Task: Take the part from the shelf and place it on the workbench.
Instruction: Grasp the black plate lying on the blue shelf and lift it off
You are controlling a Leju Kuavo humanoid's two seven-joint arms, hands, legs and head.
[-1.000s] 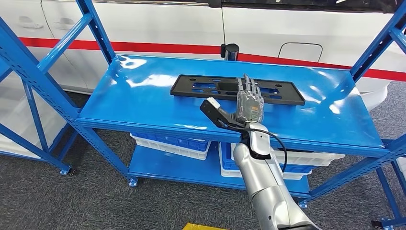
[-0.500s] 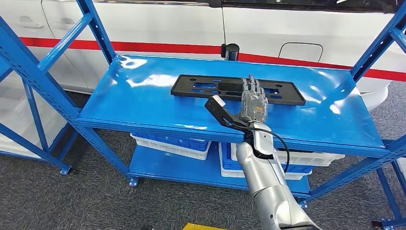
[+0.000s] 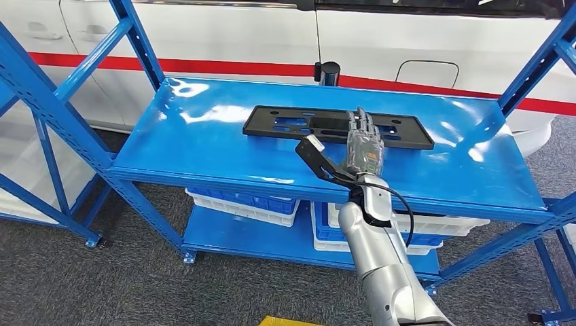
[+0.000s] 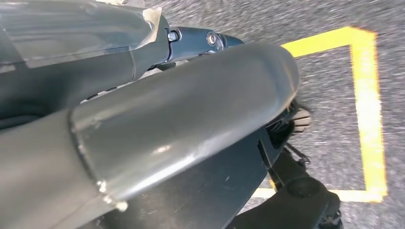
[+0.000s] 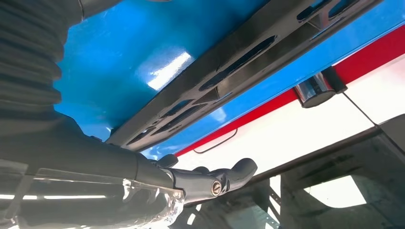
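Lying flat at frame centre on the shelf: part, black slotted plate; likely stiff, light, slick. Right hand empty, fingers extended over it. Suggested hold: long near edge.

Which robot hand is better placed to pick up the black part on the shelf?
The right robot hand. In the head view it is open over the black part on the blue shelf. The left wrist view faces the floor, so that arm likely hangs down.
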